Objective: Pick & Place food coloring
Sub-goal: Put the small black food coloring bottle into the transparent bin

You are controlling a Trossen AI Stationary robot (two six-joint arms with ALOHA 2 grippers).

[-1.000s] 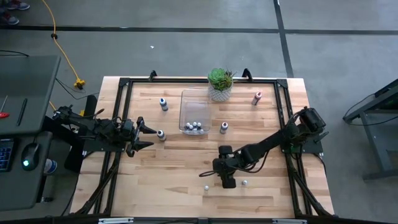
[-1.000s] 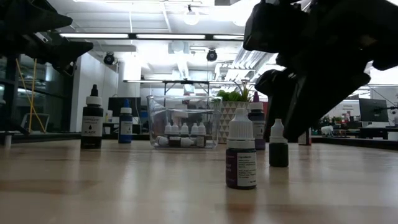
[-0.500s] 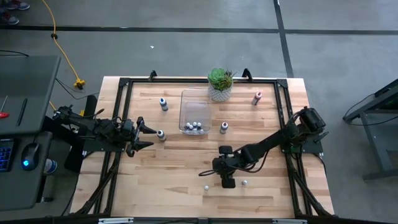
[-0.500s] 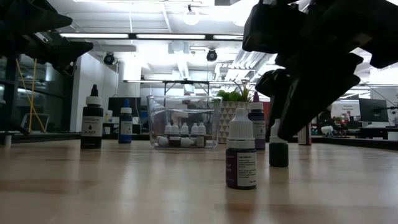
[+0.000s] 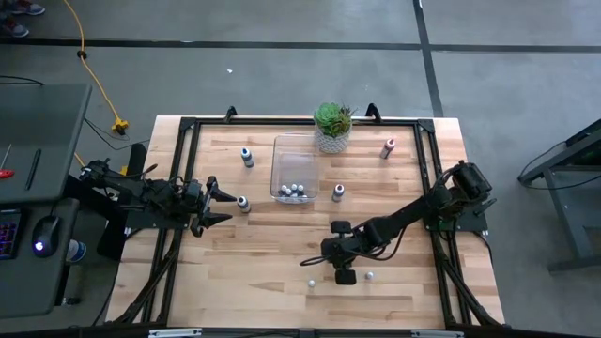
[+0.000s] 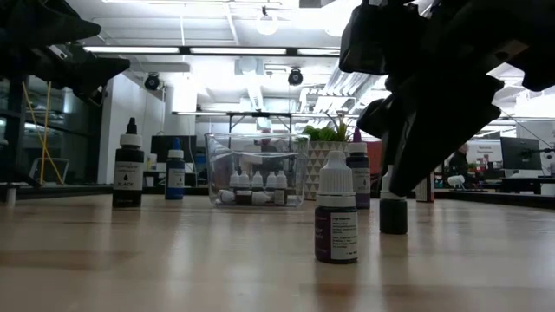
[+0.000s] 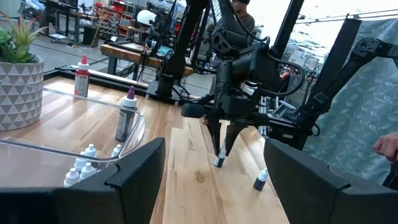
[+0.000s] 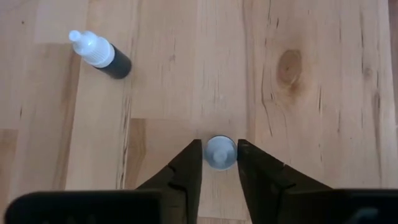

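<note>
The bottle in play is a tiny dropper bottle standing upright on the table, toward the near edge and right of centre. Right wrist view makes it clear: you look straight down on its white cap, with the right gripper down around it, a finger pressed in on each side, closed on it. The bottle sits on the wood, not lifted.

From the high view you can't see that bottle at all, the right gripper covers it. What you do get there is the layout: two more small bottles on either side of the gripper, a clear bin mid-table with several bottles inside, a succulent behind it, and a few loose bottles scattered around.

Low view adds that the gripped bottle has a dark body, with a dark-labelled bottle closer to the camera.

Left gripper hangs at the left side of the table near another bottle, fingers spread, nothing in them.
</note>
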